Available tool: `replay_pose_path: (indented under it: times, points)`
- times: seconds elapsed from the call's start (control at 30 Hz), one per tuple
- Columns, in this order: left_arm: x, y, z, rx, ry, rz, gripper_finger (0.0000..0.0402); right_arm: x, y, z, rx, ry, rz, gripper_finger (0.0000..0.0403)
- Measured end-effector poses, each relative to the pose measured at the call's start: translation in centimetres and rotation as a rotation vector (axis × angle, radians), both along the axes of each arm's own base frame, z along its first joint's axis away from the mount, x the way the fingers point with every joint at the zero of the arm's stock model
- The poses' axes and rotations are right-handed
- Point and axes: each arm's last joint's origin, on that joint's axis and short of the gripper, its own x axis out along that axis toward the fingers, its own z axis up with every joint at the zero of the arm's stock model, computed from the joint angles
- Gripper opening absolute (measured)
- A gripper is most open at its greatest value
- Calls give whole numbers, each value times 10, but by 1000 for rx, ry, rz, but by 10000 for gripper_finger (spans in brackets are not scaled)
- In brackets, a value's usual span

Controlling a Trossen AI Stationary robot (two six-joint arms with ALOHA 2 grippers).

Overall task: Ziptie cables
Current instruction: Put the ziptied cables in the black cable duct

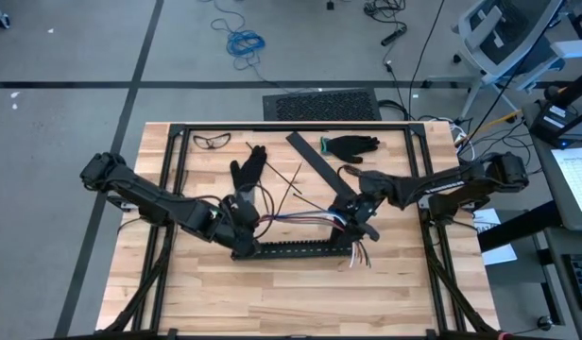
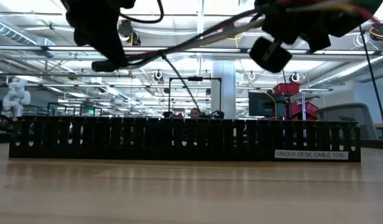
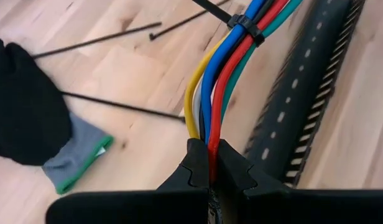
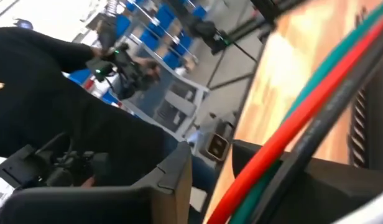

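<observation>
The cables [image 1: 296,218] stretch taut across centre frame, just above the black slotted strip [image 1: 300,251], one ziptie [image 3: 244,26] already cinched. Left gripper [image 3: 209,169] is clamped tight on their end; right gripper [image 1: 359,219] meets the other end, grip unclear. Next, probably another tie. Both arms reach inward, well above the table.

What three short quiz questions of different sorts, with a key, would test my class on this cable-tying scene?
1. True or false: the left gripper is shut on the cables.
2. Which item already wraps the cables in the left wrist view? A) black zip tie B) white tape C) metal clip
3. Fill in: on the table, the black slotted strip lies nearer the picture's bottom than the pair of ______.

Key
1. True
2. A: the zip tie
3. Glasses; the black gloves are also acceptable
</observation>
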Motion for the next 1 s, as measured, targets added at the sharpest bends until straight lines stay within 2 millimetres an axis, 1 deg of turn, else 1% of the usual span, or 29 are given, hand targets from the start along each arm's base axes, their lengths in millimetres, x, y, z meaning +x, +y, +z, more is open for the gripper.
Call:
replay_pose_path:
  times: [0.2,0.37,0.5,0.73,0.87,1.0]
  points:
    - [-1,-2,-8,-44,28,-28,7,9,0,-24,2,103,3,66]
    - [0,-10,-19,-55,52,-62,7,13,1,-36,6,156,6,48]
    - [1,-19,-29,-58,83,-93,7,14,1,-40,12,177,19,46]
    - [8,-35,-51,-56,136,-136,7,14,1,-41,25,196,18,45]
    - [11,-37,-61,-52,171,-140,7,13,1,-43,7,207,23,44]
    - [12,-36,-63,-55,181,-138,7,10,1,-48,-12,241,31,31]
